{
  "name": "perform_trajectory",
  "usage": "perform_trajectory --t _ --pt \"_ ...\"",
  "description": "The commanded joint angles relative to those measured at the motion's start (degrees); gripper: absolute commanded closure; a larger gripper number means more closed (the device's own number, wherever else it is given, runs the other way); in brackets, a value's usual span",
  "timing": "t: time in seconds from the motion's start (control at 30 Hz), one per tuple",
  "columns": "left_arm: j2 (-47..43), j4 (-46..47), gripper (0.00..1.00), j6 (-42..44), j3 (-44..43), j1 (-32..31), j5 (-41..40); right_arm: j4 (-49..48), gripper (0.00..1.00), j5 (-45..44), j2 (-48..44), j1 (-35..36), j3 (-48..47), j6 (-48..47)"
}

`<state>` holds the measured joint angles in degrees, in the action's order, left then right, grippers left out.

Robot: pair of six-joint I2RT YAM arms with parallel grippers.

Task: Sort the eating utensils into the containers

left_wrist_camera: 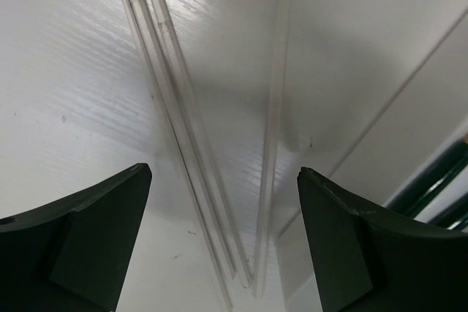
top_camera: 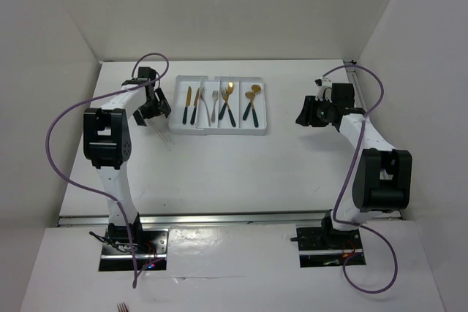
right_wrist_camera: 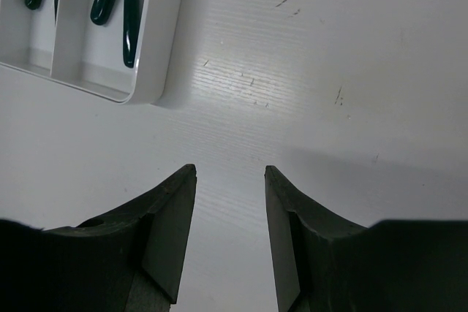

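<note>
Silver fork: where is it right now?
In the top view, the silver fork lies in the white tray, between dark-handled knives at left and gold-headed forks at right.

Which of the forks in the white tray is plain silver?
The silver fork lying left of the gold fork in the tray; it lacks a gold head and dark handle.

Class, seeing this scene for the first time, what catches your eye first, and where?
A white tray at the table's far middle holds gold-headed utensils in its compartments. An open, empty claw flanks each side: the left claw above clear thin rods, the right claw right of the tray.
</note>
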<state>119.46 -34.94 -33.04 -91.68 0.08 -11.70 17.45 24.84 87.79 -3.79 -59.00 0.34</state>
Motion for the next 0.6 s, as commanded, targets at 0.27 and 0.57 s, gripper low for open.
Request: perform_trajectory --t 0.27,0.57 --pt "2.97 -1.1 0.05 -1.59 -0.69 1.24 -2.62 0.04 0.5 -0.32 1.86 0.1 -4.37 -1.12" --pt "1.92 0.13 0.35 -3.17 5.89 3.79 -2.62 0.56 0.51 -0.32 3.0 0.1 -5.42 -1.13"
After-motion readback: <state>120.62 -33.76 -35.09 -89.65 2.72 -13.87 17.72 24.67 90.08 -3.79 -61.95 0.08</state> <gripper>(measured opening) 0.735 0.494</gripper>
